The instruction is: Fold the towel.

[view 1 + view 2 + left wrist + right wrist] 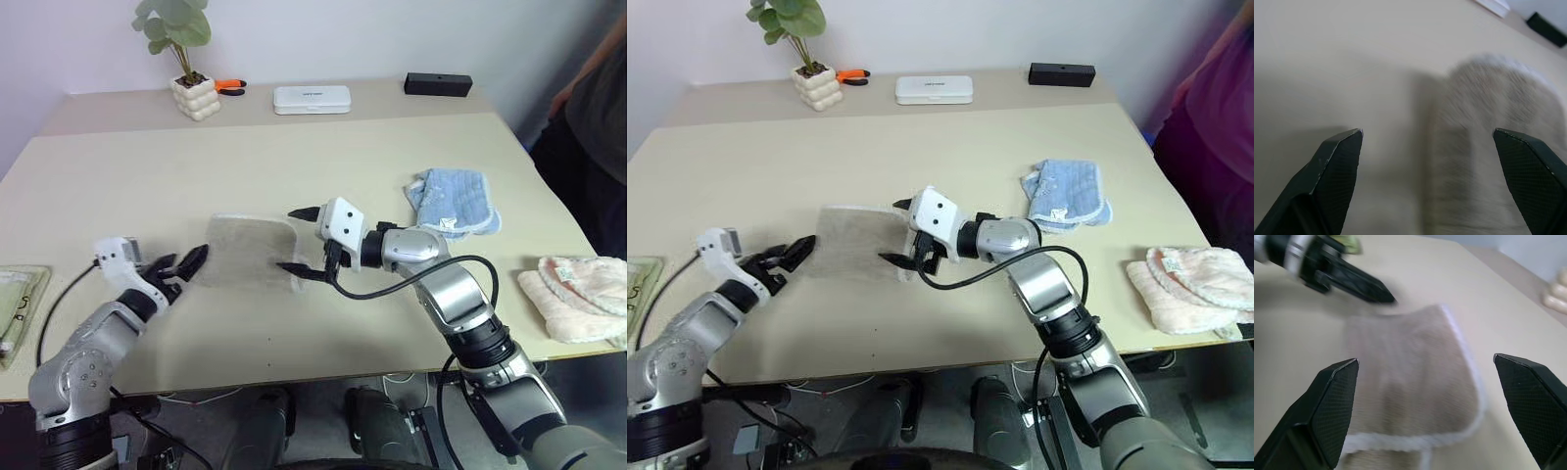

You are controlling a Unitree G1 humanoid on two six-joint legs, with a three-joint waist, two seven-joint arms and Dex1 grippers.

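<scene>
the towel (251, 251) lies folded in a small beige terry rectangle at the centre of the frame on the pale desk (294, 157), white corded edging running along its right side. the left tool (186, 268) sits at lower left, fingers spread open, tips just beside the towel's left edge and holding nothing. the right tool (296, 239) comes in from the right, its black fingers wide apart, empty, bracketing the towel's right edge. over on the right, a crumpled light-blue cloth (451, 202) with white trim, well apart from the towel; at the far right edge a fluffy cream-pink cloth (578, 294). along the top: a potted plant (186, 59) in a bumpy white pot, orange-handled pliers (229, 86), a flat white case (312, 99), a black box (438, 84). a person (593, 108) stands at upper right.
</scene>
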